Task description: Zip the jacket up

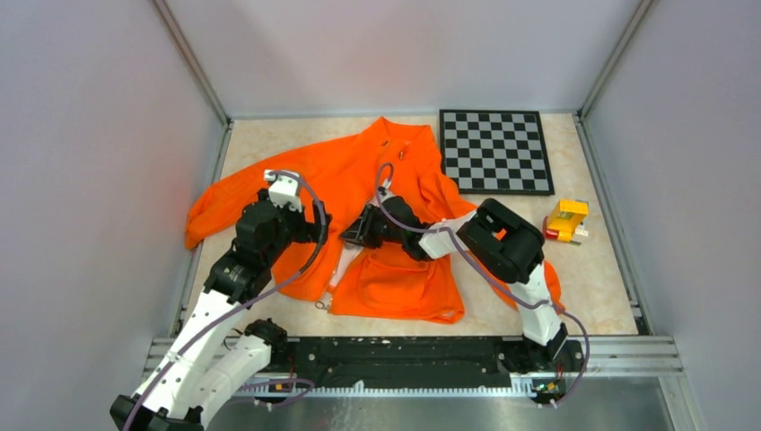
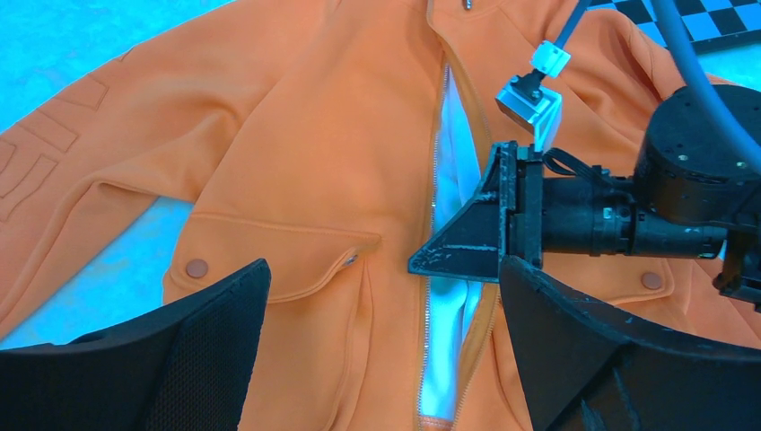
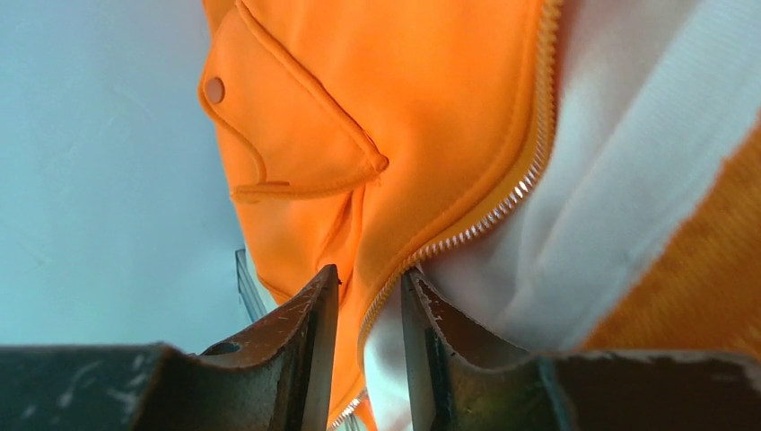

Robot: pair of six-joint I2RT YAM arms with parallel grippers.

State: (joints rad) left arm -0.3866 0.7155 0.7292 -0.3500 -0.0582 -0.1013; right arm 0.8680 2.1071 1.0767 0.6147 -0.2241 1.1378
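**Jacket unzipped on the table, right gripper at the zipper edge**

The jacket lies flat in the middle of the table. Its collar points to 12 o'clock and its hem to 6 o'clock. One sleeve stretches out toward 9 o'clock. The zipper is undone, and the two front panels lie apart with the white lining showing between them.

The right gripper reaches in from 3 o'clock, low on the jacket's front, with its tip at the open seam. In the right wrist view its jaws stand almost together, with the orange zipper edge lying loose in the narrow gap. A flap pocket with a snap lies just beyond, at 9 o'clock from the fingertips.

The left gripper hovers over the panel at 9 o'clock of the seam, its jaws spread wide and holding nothing. Its wrist view looks down on the same flap pocket and across to the right gripper.

A chessboard lies at 1 o'clock of the jacket, its corner touching the fabric. A yellow block sits at 3 o'clock, near the jacket's edge.
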